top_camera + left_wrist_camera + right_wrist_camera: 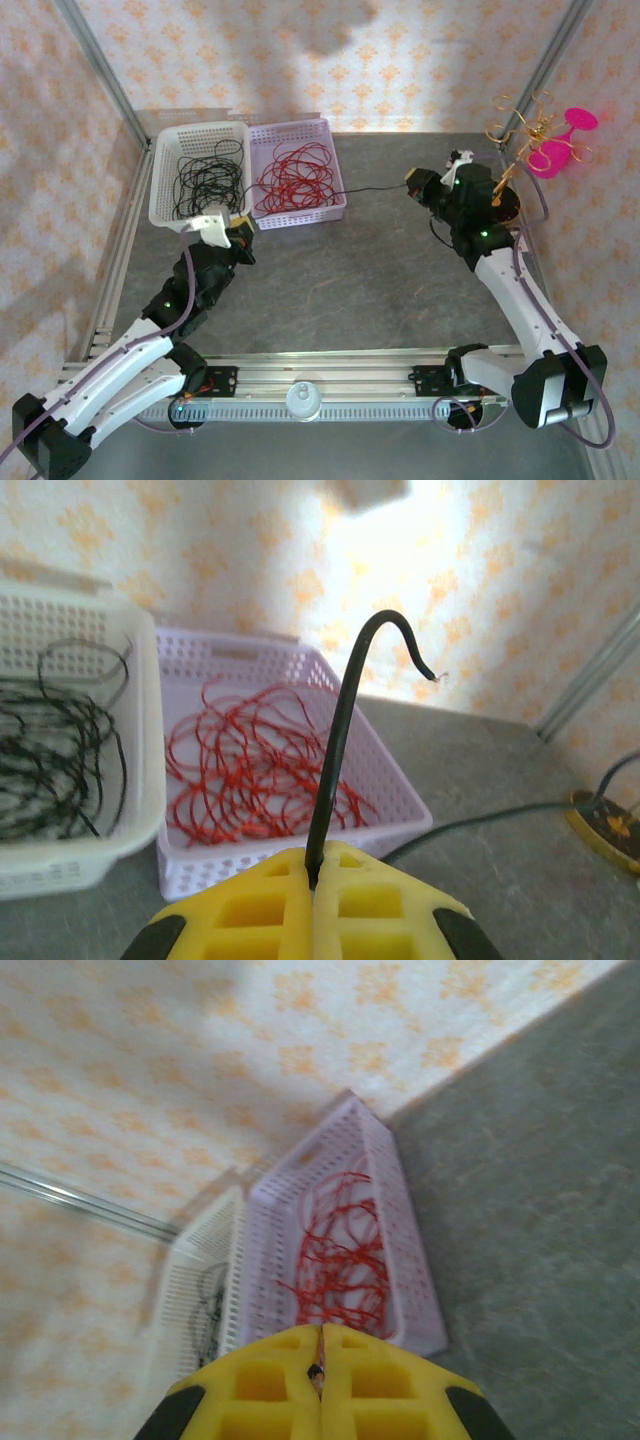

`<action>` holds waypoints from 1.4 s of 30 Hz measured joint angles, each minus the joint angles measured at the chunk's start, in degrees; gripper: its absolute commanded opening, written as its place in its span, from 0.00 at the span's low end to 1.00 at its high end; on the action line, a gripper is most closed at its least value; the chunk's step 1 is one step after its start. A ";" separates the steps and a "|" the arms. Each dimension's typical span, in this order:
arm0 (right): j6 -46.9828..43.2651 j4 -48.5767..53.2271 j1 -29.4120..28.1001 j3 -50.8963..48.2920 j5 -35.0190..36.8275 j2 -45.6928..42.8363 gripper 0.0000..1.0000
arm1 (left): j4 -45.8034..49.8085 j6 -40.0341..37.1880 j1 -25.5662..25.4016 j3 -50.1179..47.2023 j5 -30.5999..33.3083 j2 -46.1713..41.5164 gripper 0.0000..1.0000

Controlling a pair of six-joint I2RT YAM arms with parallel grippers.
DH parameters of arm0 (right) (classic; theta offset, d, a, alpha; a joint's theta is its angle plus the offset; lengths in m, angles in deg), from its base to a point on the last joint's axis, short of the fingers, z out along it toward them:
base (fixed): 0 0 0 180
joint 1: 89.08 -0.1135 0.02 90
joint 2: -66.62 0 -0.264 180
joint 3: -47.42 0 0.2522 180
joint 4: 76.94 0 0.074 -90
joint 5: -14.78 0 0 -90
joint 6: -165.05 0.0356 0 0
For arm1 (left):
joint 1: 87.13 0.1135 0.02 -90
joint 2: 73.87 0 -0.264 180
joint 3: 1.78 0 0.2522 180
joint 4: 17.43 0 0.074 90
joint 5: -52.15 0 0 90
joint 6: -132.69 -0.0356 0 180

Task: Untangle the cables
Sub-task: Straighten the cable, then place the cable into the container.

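One black cable (372,187) hangs slack over the table between my two grippers. My left gripper (234,218) is shut on it beside the baskets. In the left wrist view the strand (340,740) rises from the closed yellow fingers (250,910), and its free end curls above. My right gripper (413,184) is shut on the other end. A small dark tip (318,1372) shows pinched between its yellow fingers (380,1390). Several black cables (208,175) lie in the white basket (158,185). Red cables (293,177) lie in the lilac basket (336,170).
A pink glass-shaped object (560,140) and a gold curly ornament (520,125) stand at the back right, by a dark round disc (508,205). An aluminium rail (320,365) runs along the near edge between the arm bases. Patterned walls enclose the table.
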 measured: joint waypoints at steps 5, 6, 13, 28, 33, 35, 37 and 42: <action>-2.43 0.37 -0.48 -8.59 0.50 -0.02 0.00 | 1.27 -3.50 0.46 6.25 -0.09 0.74 0.00; -2.62 0.31 -0.70 -10.10 -0.13 0.00 0.00 | 1.55 -4.20 0.61 7.41 -0.42 1.33 0.00; -4.74 -0.94 -0.81 -13.31 -3.65 1.53 0.34 | 2.67 -8.59 4.07 14.01 -1.62 7.74 0.00; -9.53 0.72 0.37 -14.27 -1.01 1.51 0.47 | 2.29 -18.45 16.63 37.55 4.04 22.95 0.00; -10.29 0.61 0.37 -15.06 -2.05 0.92 0.48 | 2.49 -21.46 21.46 42.95 4.83 29.68 0.00; -10.69 0.63 0.37 -15.10 -2.25 0.55 0.48 | 2.91 -22.21 23.47 44.96 4.76 32.79 0.00; -11.15 0.61 0.37 -15.10 -2.27 -0.04 0.48 | 3.10 -22.60 25.42 46.60 4.59 35.50 0.00; -12.13 0.83 0.37 -15.13 -2.29 -1.20 0.49 | 4.63 -22.67 29.92 50.01 3.50 40.81 0.00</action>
